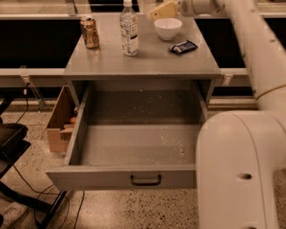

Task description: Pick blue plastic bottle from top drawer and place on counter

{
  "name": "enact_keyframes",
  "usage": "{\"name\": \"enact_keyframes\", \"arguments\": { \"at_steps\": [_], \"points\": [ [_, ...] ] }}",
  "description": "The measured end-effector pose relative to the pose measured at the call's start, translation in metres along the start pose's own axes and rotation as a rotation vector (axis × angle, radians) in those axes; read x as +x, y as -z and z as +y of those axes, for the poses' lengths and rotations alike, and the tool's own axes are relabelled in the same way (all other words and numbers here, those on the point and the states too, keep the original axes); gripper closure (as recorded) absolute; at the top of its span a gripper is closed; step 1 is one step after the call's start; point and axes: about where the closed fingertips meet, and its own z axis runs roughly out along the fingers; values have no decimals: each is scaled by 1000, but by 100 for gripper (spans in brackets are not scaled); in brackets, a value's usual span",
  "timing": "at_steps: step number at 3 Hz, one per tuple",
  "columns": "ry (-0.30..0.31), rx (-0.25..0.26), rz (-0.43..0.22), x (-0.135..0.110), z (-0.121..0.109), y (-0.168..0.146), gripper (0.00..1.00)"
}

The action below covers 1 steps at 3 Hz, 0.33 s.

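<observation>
Four things stand on the counter [143, 62]: the bottle [129, 29], a can [90, 32], a bowl [168, 28] and a dark packet [183, 46]. The bottle is upright on its base a little in front of the middle, left of centre. It sits between the can and the bowl and touches neither. Upright on flat metal is the stable way to leave a tall, narrow, light bottle, and the gaps on both sides keep it from being nudged by its neighbours.

Below, the drawer [134, 143] stands wide open, with only pale specks on its floor and nothing in it. Its handle [145, 180] faces the camera. With the bottle on the counter and the drawer bare, I judge that both the pick and the place are done.

The gripper [157, 12] hangs at the top edge of the view, above the far rim of the bowl and to the right of the bottle's cap [128, 3]. It is near the cap but apart from it. It grasps nothing, and I cannot tell whether it is parted or closed. The arm [250, 53] comes up the right side of the cabinet, so it stays out of the drawer's mouth and off the things on the counter.

A cardboard box [60, 116] sits on the floor just beside the cabinet's left side, outside the task.

What seems left is to draw the arm back, most safely up and to the right. A sweep to the left at this height could clip the cap and topple the bottle, and a drop could strike the bowl.
</observation>
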Motion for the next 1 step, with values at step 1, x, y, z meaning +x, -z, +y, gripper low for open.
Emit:
{"name": "enact_keyframes", "arguments": {
  "at_steps": [1],
  "points": [
    [54,168,189,-21,-22,60,0]
  ]
}}
